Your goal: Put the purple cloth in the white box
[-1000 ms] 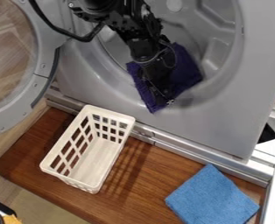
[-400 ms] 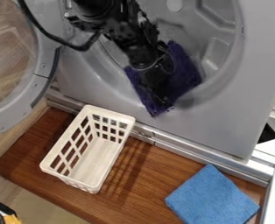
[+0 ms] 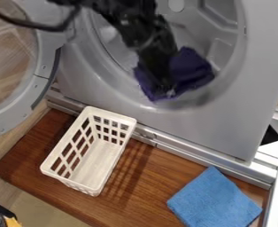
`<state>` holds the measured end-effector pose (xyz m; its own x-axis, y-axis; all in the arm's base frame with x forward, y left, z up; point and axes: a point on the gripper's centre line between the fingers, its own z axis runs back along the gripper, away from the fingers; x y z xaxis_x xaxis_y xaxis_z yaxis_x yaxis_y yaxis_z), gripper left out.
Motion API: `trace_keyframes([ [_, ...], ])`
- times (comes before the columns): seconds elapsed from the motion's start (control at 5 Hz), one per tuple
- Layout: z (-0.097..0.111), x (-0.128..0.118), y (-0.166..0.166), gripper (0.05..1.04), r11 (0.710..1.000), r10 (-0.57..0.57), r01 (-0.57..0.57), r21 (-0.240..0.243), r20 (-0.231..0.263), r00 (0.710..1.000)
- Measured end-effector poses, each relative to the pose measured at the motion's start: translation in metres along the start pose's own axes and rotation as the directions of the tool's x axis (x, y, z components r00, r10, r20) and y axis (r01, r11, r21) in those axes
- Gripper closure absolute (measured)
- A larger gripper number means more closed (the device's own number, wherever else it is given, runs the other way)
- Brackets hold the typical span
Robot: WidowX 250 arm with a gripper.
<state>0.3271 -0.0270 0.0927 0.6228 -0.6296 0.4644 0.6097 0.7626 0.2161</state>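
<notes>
The black gripper [image 3: 167, 91] hangs over the lower rim of the machine's round opening, in front of the purple cloth. The purple cloth [image 3: 191, 71] is bunched around and behind it, spreading to the right toward the drum. Whether the fingers have closed on the fabric is hidden against the dark cloth. Below and to the left, the white box [image 3: 133, 121], a slotted plastic basket, stands on the brown wooden surface with its open top facing up. Cloth and box are apart.
A blue cloth [image 3: 214, 200] lies at the lower right of the wooden surface [image 3: 147, 181]. The machine's round door [image 3: 42, 71] stands open at the left. A metal rail [image 3: 194, 153] runs between the machine and the wood.
The arm has shifted, its gripper slightly higher than before. The purple cloth's lower corner has risen and its right side has moved right and bunched up. Box and blue cloth are unmoved.
</notes>
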Motion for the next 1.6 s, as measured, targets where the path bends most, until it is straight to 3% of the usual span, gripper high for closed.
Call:
trace_keyframes([
  [0.2, 0.02, -0.005, 0.001, 1.029, 0.999, 0.019, -0.019, 0.03, -0.001, 1.0],
  [0.6, 0.051, -0.068, -0.014, 1.03, 0.979, 0.183, -0.18, 0.096, -0.017, 0.983],
  [1.0, 0.035, -0.105, -0.027, 1.03, 0.972, 0.206, -0.19, 0.14, -0.11, 0.972],
  [1.2, 0.016, -0.125, -0.025, 1.031, 0.966, 0.236, -0.215, 0.146, -0.147, 0.961],
  [1.6, -0.028, -0.154, -0.033, 1.031, 0.971, 0.232, -0.21, 0.112, -0.245, 0.942],
])
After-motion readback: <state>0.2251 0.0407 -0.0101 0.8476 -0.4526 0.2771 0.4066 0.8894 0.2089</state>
